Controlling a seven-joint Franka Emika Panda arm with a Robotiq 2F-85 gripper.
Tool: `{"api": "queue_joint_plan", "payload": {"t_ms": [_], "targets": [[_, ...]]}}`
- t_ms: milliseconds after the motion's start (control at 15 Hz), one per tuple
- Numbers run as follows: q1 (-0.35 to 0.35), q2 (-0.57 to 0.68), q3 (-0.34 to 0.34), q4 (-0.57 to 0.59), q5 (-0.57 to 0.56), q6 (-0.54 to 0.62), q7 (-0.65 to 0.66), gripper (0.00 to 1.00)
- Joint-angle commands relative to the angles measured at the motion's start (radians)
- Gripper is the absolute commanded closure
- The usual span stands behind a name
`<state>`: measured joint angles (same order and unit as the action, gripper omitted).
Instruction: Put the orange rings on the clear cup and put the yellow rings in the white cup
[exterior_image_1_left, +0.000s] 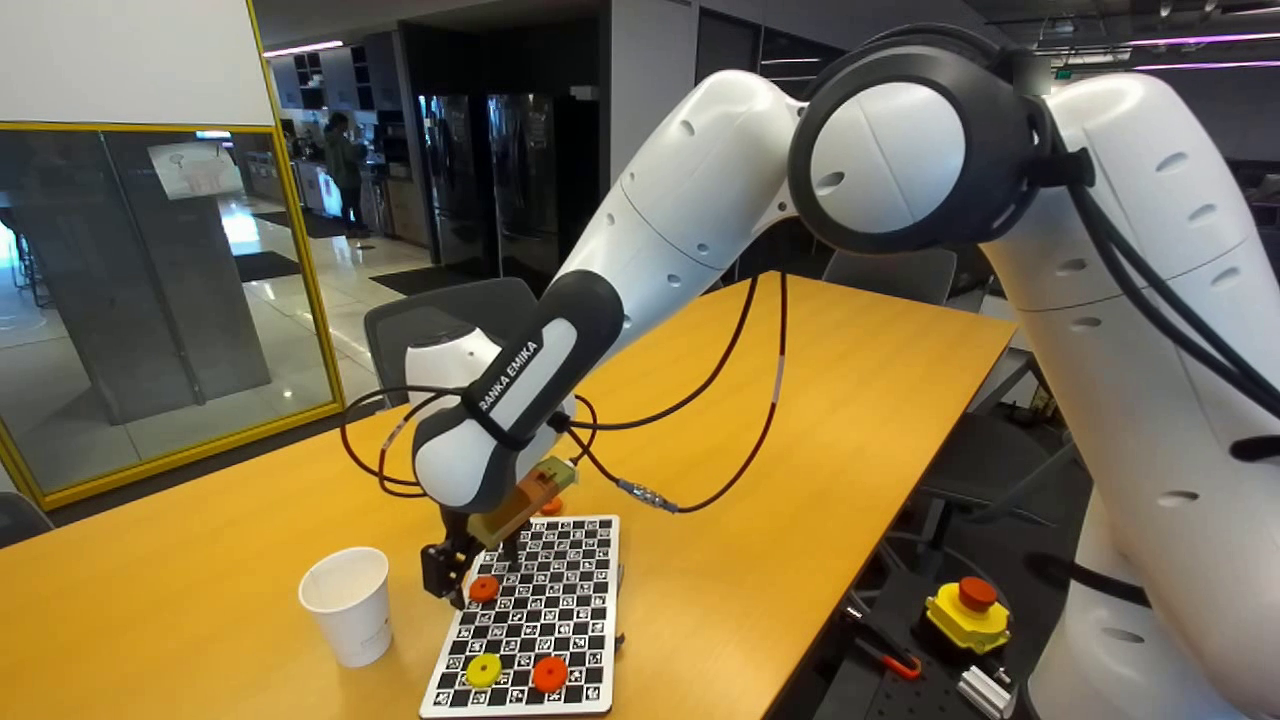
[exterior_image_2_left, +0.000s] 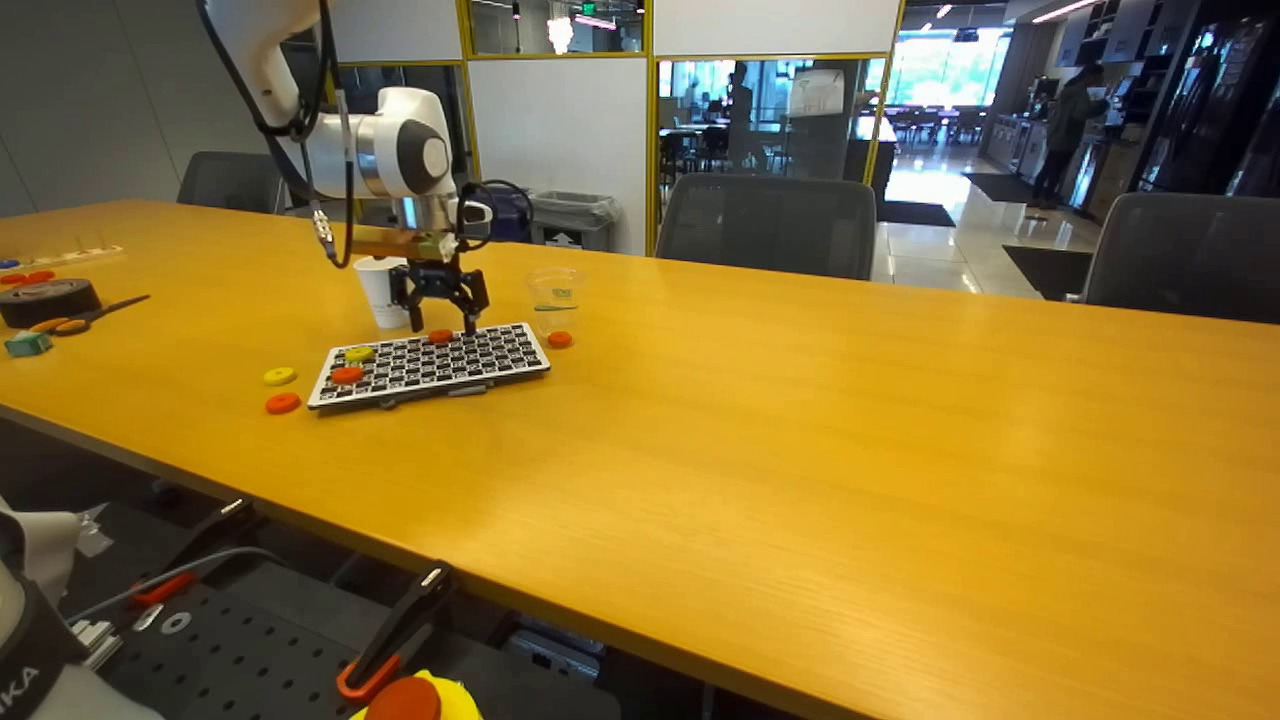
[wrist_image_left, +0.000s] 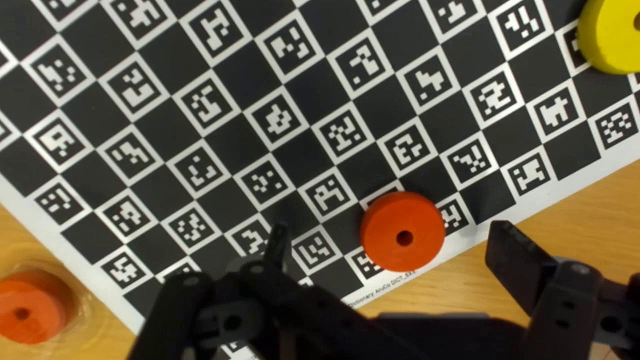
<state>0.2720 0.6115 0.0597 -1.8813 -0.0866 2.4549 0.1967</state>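
Jaws spread wide, the gripper (wrist_image_left: 389, 235) hangs over the far edge of a checkered board (exterior_image_2_left: 455, 358), pinching nothing, an orange ring (wrist_image_left: 386, 226) lying between them. The step in hand appears to be collecting that ring for the clear cup (exterior_image_2_left: 556, 296); the next move would call for lowering, then closing on the ring's sides. Left along the board, in an exterior view, lie a yellow ring (exterior_image_2_left: 359, 354) and a nearer orange ring (exterior_image_2_left: 347, 376); past its left end, a second yellow ring (exterior_image_2_left: 280, 376) and another orange ring (exterior_image_2_left: 282, 403) rest on the table (exterior_image_2_left: 800, 450). The white cup (exterior_image_2_left: 377, 292) stands upright beyond the board's left half. Just off the board's right end, the clear cup seems to hold an orange ring (exterior_image_2_left: 559, 340) at its base, though its faint walls leave that uncertain. No view shows the white cup's floor; the wrist view's edges clip a yellow ring and the clear cup's orange one.
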Motion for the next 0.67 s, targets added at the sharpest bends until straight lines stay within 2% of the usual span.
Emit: {"api": "queue_joint_plan", "payload": {"t_ms": [0, 467, 600], "targets": [[0.01, 0.02, -0.013, 0.026, -0.019, 0.024, 0.018, 0.26], [0.013, 0.021, -0.016, 0.039, -0.021, 0.016, 0.026, 0.8], [0.015, 0.008, -0.016, 0.035, -0.019, 0.005, 0.033, 0.77]]}}
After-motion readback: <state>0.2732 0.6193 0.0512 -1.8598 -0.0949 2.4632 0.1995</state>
